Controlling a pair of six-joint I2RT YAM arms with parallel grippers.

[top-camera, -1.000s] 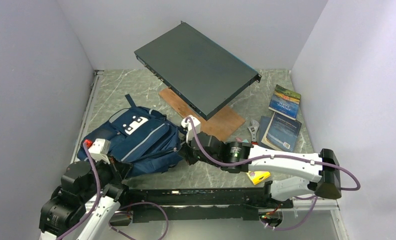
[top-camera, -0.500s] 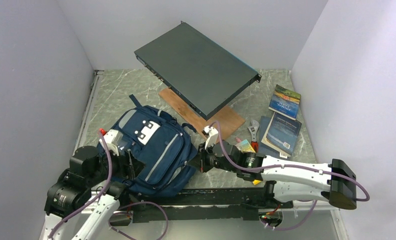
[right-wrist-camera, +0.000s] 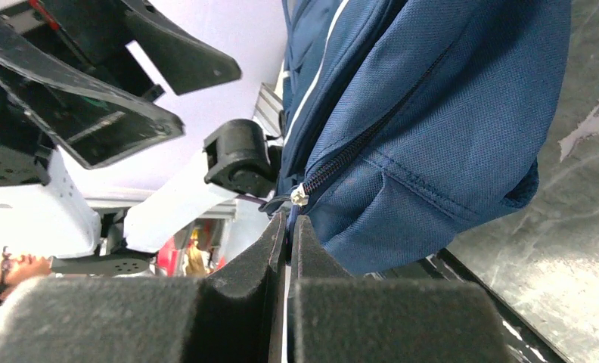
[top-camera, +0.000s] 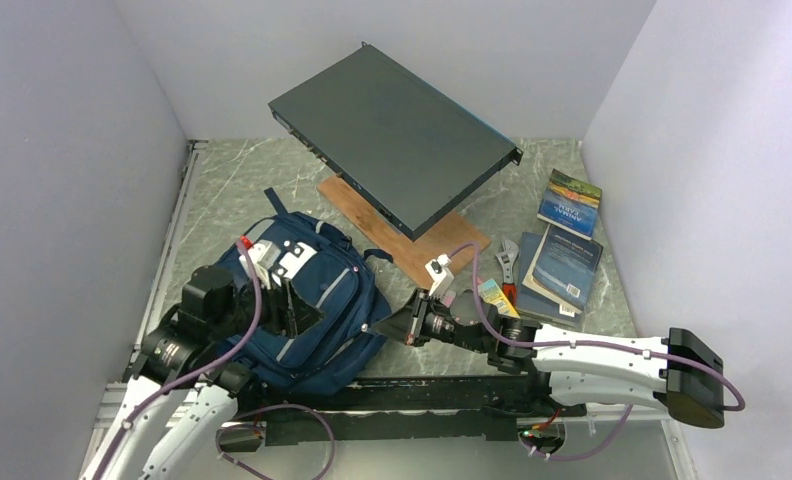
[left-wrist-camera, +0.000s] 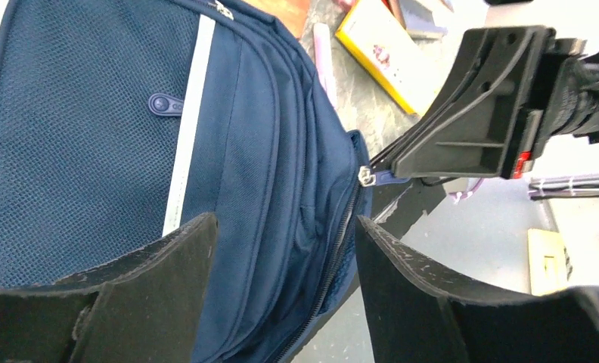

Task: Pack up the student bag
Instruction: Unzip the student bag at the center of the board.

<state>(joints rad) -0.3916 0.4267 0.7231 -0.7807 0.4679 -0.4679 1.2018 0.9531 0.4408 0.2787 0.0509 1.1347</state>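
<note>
The student bag (top-camera: 317,320), navy with light grey stripes, lies on the marble table at the near left. My left gripper (top-camera: 294,305) hovers open just above its front. In the left wrist view the bag's zip and folds (left-wrist-camera: 228,151) fill the gap between the spread left gripper (left-wrist-camera: 285,227), and nothing is gripped. My right gripper (top-camera: 412,326) is at the bag's right side, shut on the zip pull (right-wrist-camera: 300,198). In the right wrist view the right gripper (right-wrist-camera: 287,221) pinches the blue tab right below the metal slider. The pull (left-wrist-camera: 366,175) also shows in the left wrist view.
A large flat black case (top-camera: 392,135) leans at the back over a wooden board (top-camera: 450,248). Three books (top-camera: 570,200) (top-camera: 564,262), a wrench (top-camera: 509,262), a yellow packet (top-camera: 494,295) and a pink pen (top-camera: 451,298) lie right of the bag. A black rail (top-camera: 422,390) runs along the near edge.
My left gripper has opened and moved right, over the bag's front. The bag has swung and shifted right. My right gripper has moved toward the near edge with the zip pull.
</note>
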